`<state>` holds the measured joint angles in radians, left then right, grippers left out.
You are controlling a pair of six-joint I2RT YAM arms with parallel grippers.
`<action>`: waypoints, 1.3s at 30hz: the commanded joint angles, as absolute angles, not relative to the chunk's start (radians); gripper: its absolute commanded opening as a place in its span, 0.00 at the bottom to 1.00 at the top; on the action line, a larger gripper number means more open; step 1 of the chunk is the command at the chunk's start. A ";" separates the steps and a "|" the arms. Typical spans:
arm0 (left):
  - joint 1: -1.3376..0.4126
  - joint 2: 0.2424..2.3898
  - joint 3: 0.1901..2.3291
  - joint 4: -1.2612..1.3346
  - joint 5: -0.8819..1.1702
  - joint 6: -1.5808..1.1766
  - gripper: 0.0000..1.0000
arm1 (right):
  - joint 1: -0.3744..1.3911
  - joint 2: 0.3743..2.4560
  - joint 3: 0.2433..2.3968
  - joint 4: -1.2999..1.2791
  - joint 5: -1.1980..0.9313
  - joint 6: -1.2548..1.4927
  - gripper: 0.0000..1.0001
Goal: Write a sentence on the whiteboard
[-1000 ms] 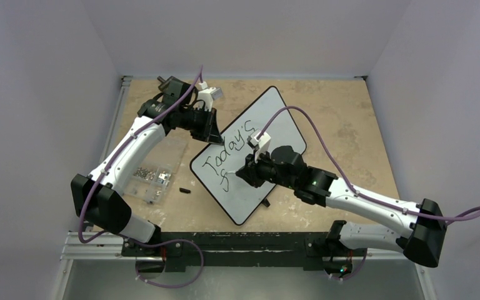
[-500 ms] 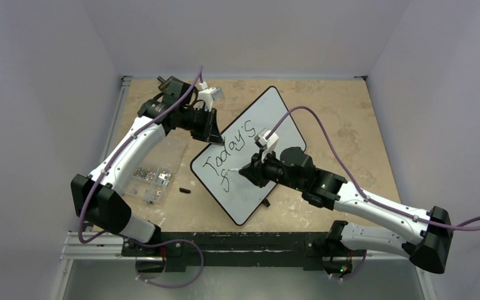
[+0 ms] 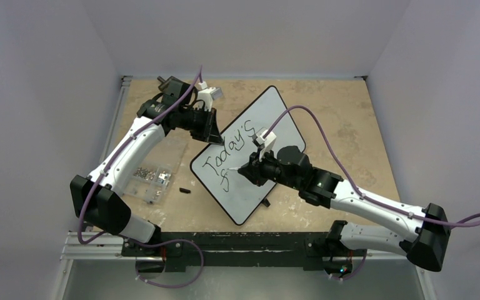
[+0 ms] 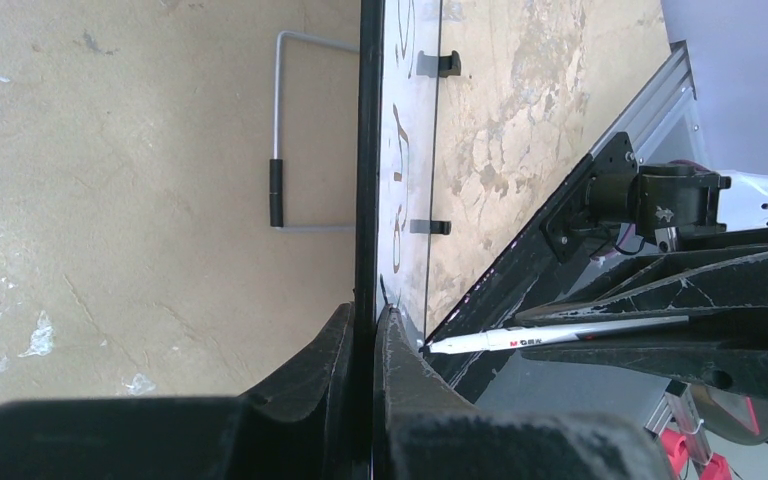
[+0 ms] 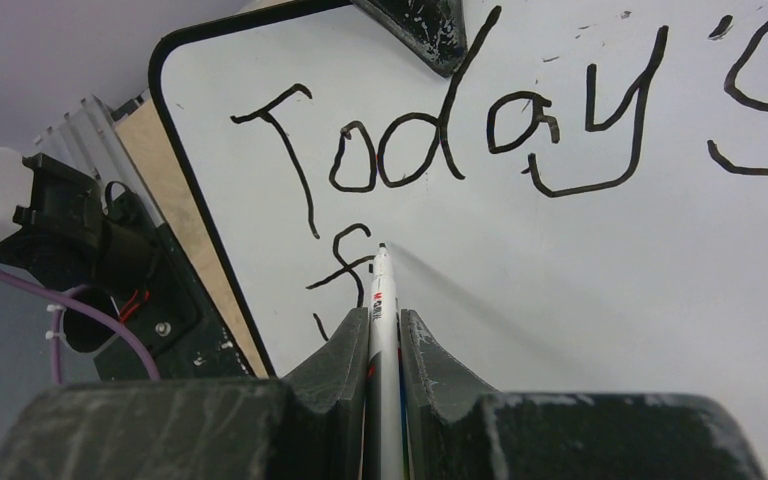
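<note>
The whiteboard [image 3: 274, 116] is propped at a slant mid-table. My left gripper [image 3: 212, 134] is shut on its upper-left rim; in the left wrist view the black rim [image 4: 367, 150] runs between the left gripper [image 4: 364, 312] fingers. The sentence [image 3: 228, 147] reads "Today's", with an "f" started on the line below. My right gripper [image 5: 384, 316] is shut on a white marker [image 5: 381, 285]. The marker's tip touches the board just right of the "f", under the sentence [image 5: 440, 150]. The marker [image 4: 560, 335] also shows in the left wrist view.
A clear plastic box of screws [image 3: 153, 172] lies left of the board, with a small black cap [image 3: 184, 190] beside it. The board's wire stand [image 4: 276, 130] rests on the table behind it. A black foot [image 3: 265, 202] sticks out at the board's lower edge.
My right arm's elbow has swung a little to the right and the wrist has shifted slightly. The marker tip stays by the "f". The left arm and the board have not moved.
</note>
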<state>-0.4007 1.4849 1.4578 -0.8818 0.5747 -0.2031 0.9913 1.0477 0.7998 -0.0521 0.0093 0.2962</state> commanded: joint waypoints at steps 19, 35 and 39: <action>-0.391 1.456 1.458 -0.848 0.452 -0.187 0.00 | 0.985 1.045 0.720 -0.030 0.018 0.326 0.00; -0.391 1.457 1.458 -0.847 0.452 -0.189 0.00 | 0.985 1.072 0.768 -0.062 0.110 0.328 0.00; -0.391 1.458 1.458 -0.848 0.452 -0.187 0.00 | 0.984 1.090 0.799 -0.060 0.123 0.321 0.00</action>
